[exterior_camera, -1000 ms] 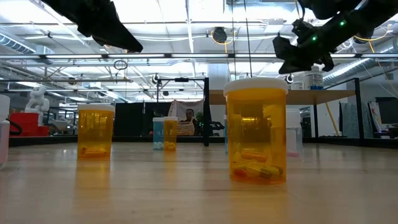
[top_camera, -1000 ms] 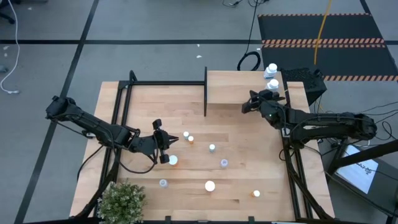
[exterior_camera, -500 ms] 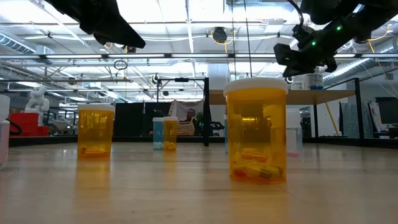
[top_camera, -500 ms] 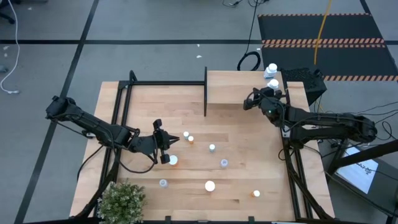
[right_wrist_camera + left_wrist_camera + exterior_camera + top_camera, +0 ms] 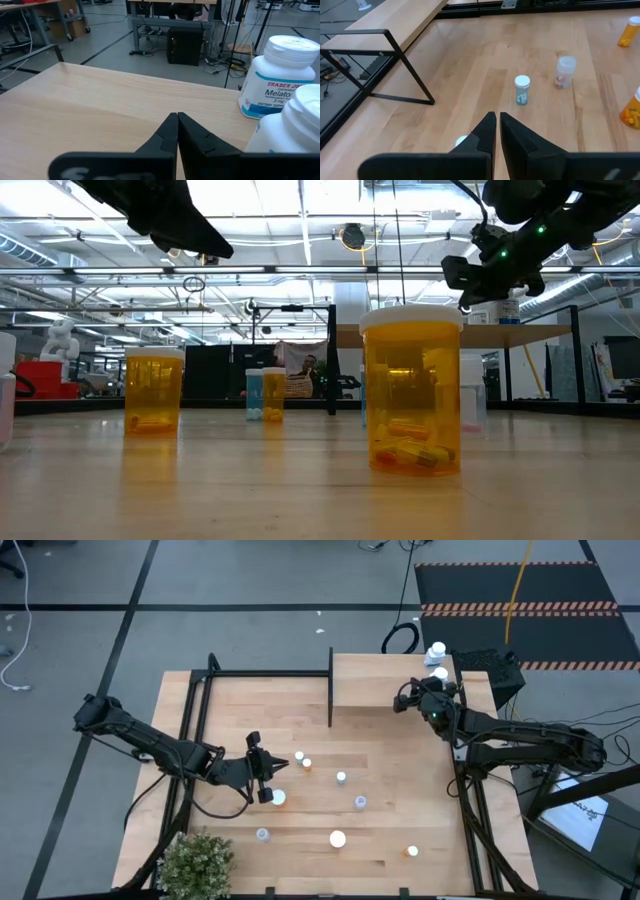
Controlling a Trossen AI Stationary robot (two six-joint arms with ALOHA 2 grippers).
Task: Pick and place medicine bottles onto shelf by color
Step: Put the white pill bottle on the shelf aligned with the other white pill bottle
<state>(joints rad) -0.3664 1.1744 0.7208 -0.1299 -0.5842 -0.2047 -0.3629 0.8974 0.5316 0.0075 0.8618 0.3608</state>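
Medicine bottles are mostly still unsorted, by the look of it. Right gripper [image 5: 404, 703] has its fingers together and holds nothing; it hangs over the right part of the shelf [image 5: 370, 680], close to the two white-capped bottles already standing at the shelf's far right corner: one labelled white bottle [image 5: 276, 77] and a second bottle [image 5: 295, 130] just beside it, both seen from the right wrist. Left gripper [image 5: 268, 778] is likewise closed and empty, well above the tabletop [image 5: 400, 810] with an orange bottle [image 5: 278, 798] just beside its tip. Farther out on the table stand two small bottles [image 5: 303, 760] near each other, a pale blue one [image 5: 341, 778], another pale one [image 5: 360, 802], a small one toward the front left [image 5: 262, 834], a larger white-capped one [image 5: 337, 838] and an orange one at front right [image 5: 412, 852]. Judgement: two placed, about eight left; colour grouping on the shelf barely begun. Potted plant [image 5: 195, 862] sits at the front left corner, out of play.
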